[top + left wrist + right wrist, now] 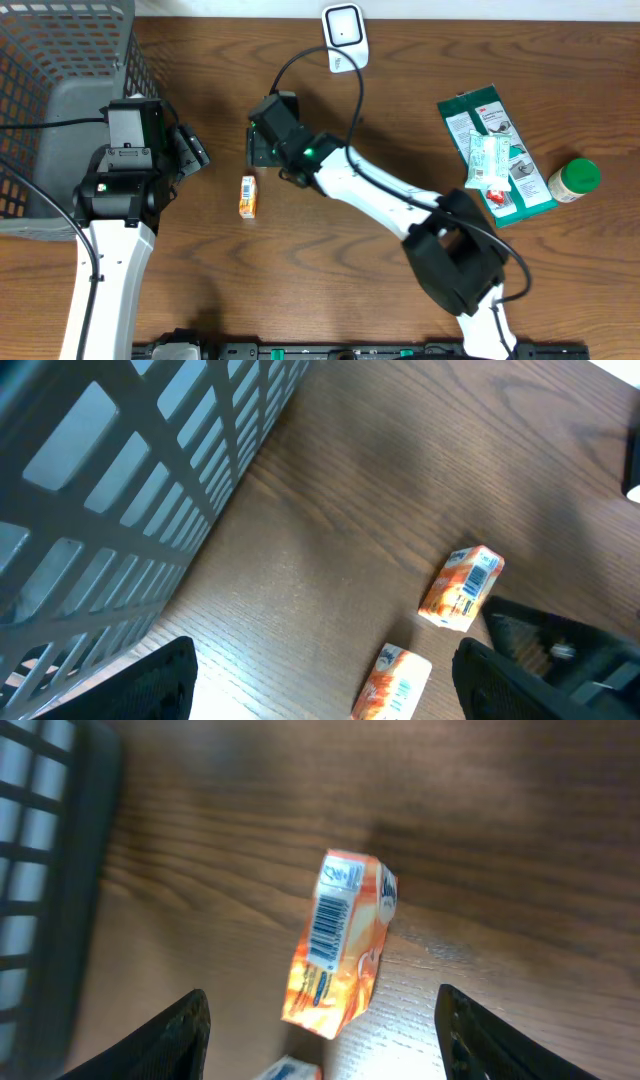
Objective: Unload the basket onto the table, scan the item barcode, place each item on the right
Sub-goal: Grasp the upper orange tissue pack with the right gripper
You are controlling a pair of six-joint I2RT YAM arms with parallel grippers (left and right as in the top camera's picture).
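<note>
My right fingers (pixel 178 1038) spread wide over the orange carton (pixel 340 945), not touching it, its barcode up, near the basket (pixel 40 870); my left fingers (pixel 150 685) are wide and empty.

The wire basket (pixel 60 60) walls off the worktop (pixel 300 290) from 9 to 11 o'clock. The right arm (pixel 380 195) bars the middle, running toward 5. A scanner (pixel 343 30) stands at 12, a green packet (pixel 470 115) and jar (pixel 574 180) at 3. Bare wood lies open at 6, below an orange box (pixel 248 196).
</note>
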